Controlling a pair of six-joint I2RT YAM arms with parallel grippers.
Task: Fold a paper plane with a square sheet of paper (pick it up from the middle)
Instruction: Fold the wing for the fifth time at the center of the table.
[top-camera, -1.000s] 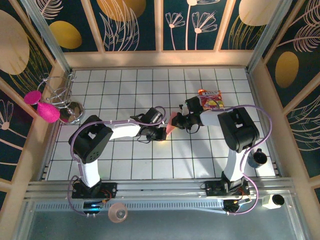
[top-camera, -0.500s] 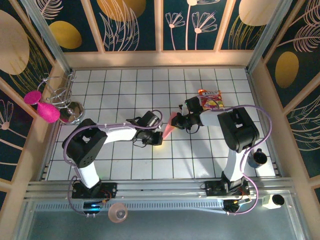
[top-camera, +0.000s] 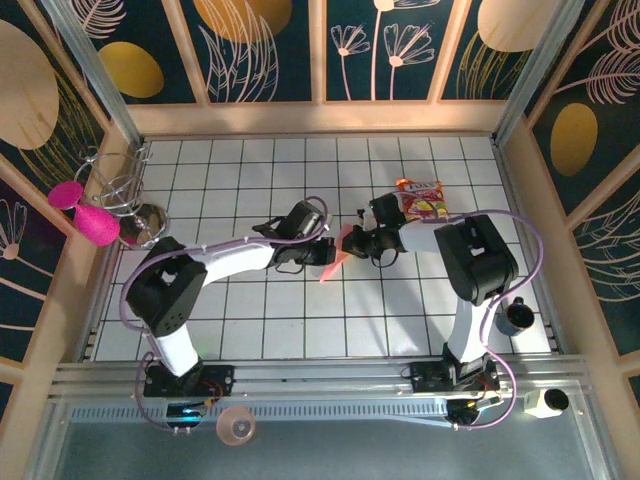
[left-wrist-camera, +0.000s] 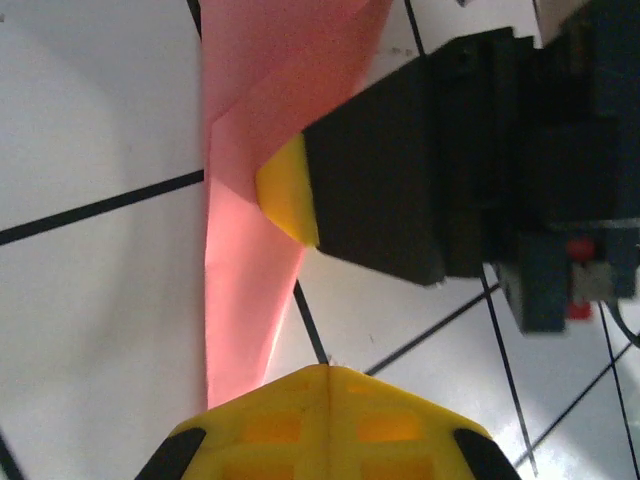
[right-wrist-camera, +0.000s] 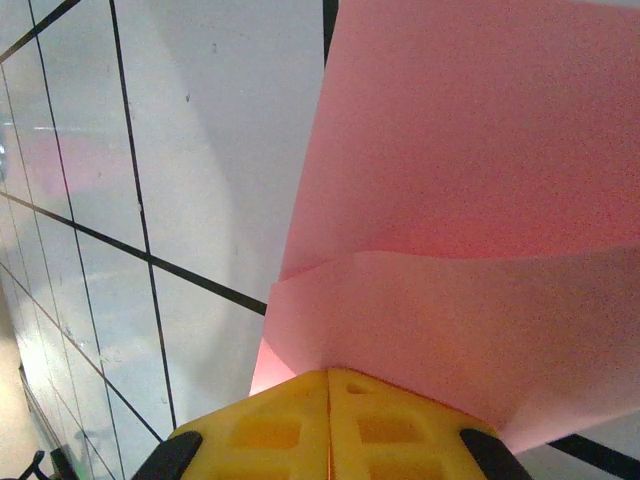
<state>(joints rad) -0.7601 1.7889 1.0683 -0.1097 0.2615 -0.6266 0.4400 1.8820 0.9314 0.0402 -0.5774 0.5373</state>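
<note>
The square sheet of paper (top-camera: 335, 262) is folded into a narrow salmon-pink pointed shape and hangs tilted over the middle tiles, tip toward the near left. My right gripper (top-camera: 355, 240) is shut on its upper end. In the right wrist view the layered pink paper (right-wrist-camera: 450, 200) fans out from between the closed yellow fingertips of that gripper (right-wrist-camera: 329, 375). My left gripper (top-camera: 328, 252) sits just left of the paper, shut. In the left wrist view its tips (left-wrist-camera: 330, 372) meet with nothing between them, and the paper (left-wrist-camera: 240, 270) runs past on their left.
A red-and-yellow snack packet (top-camera: 423, 200) lies behind the right gripper. Magenta discs (top-camera: 80, 212) and a wire rack (top-camera: 122, 188) stand at the far left with a metal bowl (top-camera: 150, 225). A dark cup (top-camera: 518, 316) sits by the right wall.
My left gripper has risen and shifted slightly away from me, up against the paper's left side. The paper's tip has dropped a little toward me. The right gripper has held still.
</note>
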